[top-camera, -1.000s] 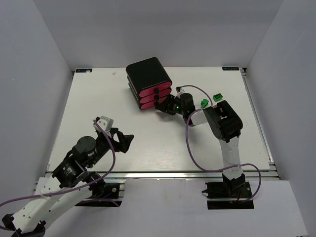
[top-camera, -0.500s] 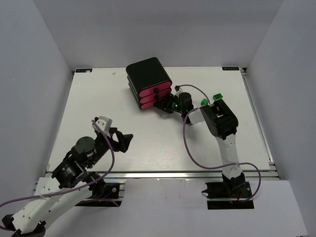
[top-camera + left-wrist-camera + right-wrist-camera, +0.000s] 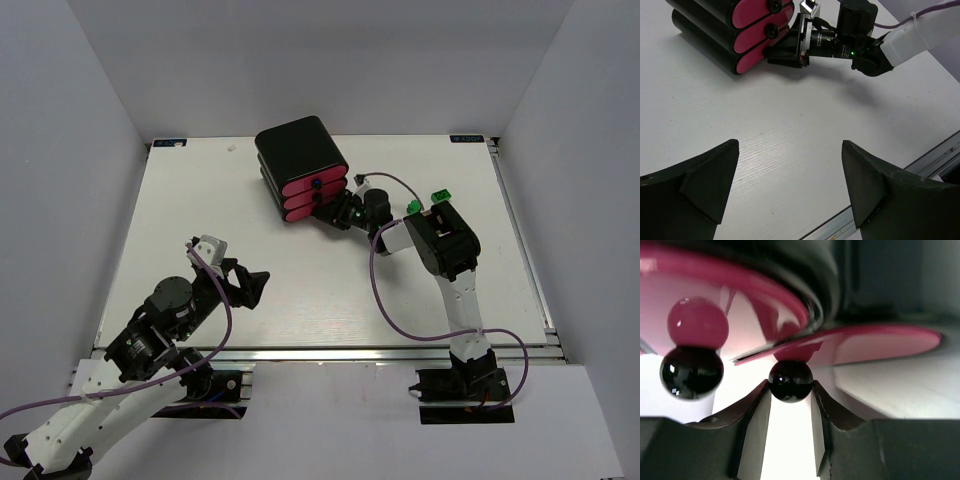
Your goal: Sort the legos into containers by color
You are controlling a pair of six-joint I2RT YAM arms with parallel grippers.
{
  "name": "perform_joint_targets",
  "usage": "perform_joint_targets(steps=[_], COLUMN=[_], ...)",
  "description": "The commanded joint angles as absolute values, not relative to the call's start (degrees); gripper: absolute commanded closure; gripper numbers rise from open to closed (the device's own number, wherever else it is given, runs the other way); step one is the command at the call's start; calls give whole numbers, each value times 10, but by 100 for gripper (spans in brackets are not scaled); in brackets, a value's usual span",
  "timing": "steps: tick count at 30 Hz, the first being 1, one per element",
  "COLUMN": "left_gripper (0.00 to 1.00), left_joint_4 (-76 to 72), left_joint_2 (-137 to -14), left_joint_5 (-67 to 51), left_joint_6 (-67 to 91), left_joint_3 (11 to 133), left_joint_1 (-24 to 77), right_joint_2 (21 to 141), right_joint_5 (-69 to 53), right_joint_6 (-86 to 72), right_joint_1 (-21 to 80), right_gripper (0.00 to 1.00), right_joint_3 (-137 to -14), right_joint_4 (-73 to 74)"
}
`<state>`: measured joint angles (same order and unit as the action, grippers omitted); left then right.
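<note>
Black cabinet point(image 3: 300, 148): one. Pink drawers point(image 3: 755, 12): three. Knobs point(image 3: 790, 381), black and round: three. Green legos point(image 3: 413, 207): two. Robot arms: two. Grippers: two, namely the left gripper point(image 3: 790, 150) and the right gripper point(image 3: 790, 390). Purple cables point(image 3: 385, 300): two. White table point(image 3: 200, 200): one.
</note>
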<state>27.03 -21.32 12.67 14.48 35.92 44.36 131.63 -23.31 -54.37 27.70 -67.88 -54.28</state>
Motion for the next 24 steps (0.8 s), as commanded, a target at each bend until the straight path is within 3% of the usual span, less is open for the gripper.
perform_joint_targets(steps=[1,10,16,20,21,24], left_gripper=[7,7,7,7,7,7], left_joint_4=[274,272,268,267,267,265], left_joint_2=[-214,-209,-210,-213,-213,-214], left_joint_5=[129,120,116,113,113,113], left_joint_6=[147,147,145,144,144,144], left_joint_3=[352,351,350,349,349,349], left_joint_1=[441,441,441,441,441,441], right_joint_2=[1307,1225,1194,1189,1188,1162], right_joint_5=[-231,-244,-259,-272,-278,-294], right_joint_6=[-555,-542,-530,-520,-516,-479], right_joint_1=[265,233,230,231,230,229], right_gripper=[76,77,70,55,41,30], right_joint_3=[-652,-515,-462,-463,-466,-468], right_joint_4=[-610,-642,-643,-628,-617,-568])
